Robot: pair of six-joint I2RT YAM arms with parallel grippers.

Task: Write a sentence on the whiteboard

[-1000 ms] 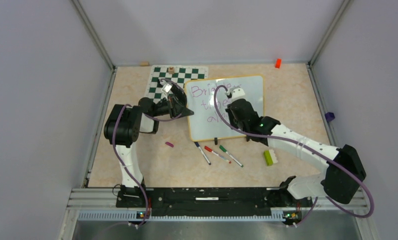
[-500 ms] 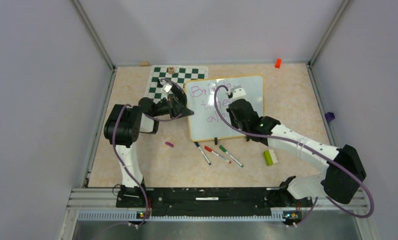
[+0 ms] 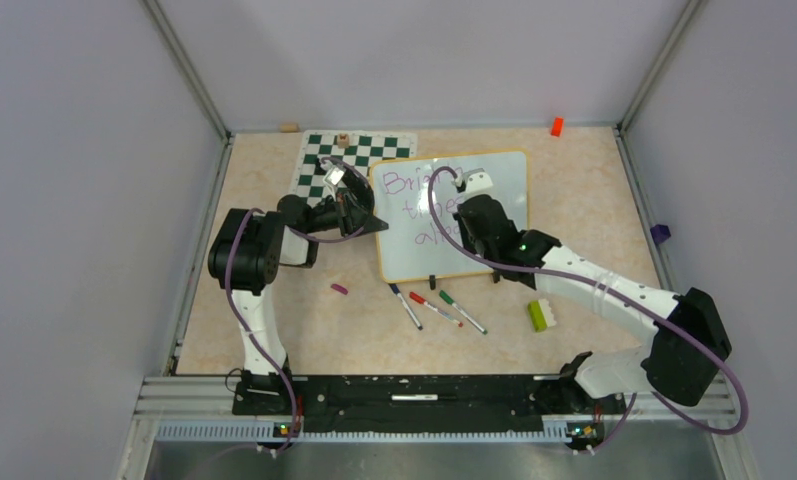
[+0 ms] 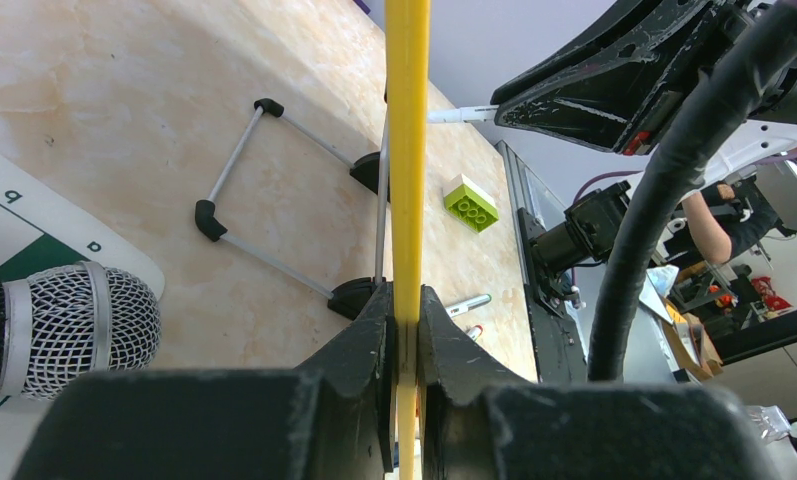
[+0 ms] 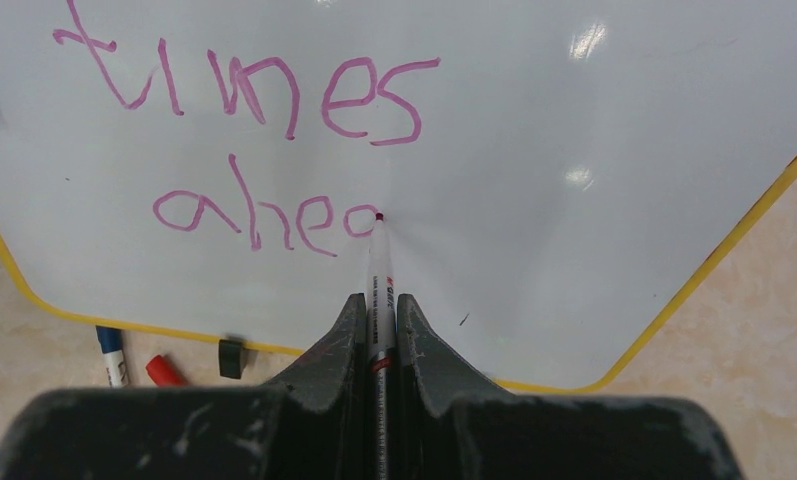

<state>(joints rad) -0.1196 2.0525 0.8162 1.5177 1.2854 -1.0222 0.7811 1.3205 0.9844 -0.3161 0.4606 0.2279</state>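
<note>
Right arm on the third line, left arm clamping the board

I see the whiteboard (image 3: 509, 185) at mid-table, just right of the chess mat (image 3: 359, 150), and it has not shifted over the last second. The left gripper (image 4: 404, 300) is still pinched narrow on the yellow rim at the board's left edge, exactly as before. The right gripper (image 5: 379, 305) is closed tight around a thin marker (image 5: 379, 270), whose tip touches the board at the end of the sentence (image 5: 259, 95). There the purple writing reads "times", then "ahe" and a round letter only partly drawn. Compared with a second ago, the right wrist has crept slightly toward the far side. The loose markers (image 3: 439, 308) and the green brick (image 3: 539, 315) near the board's near edge lie where they were.
</note>
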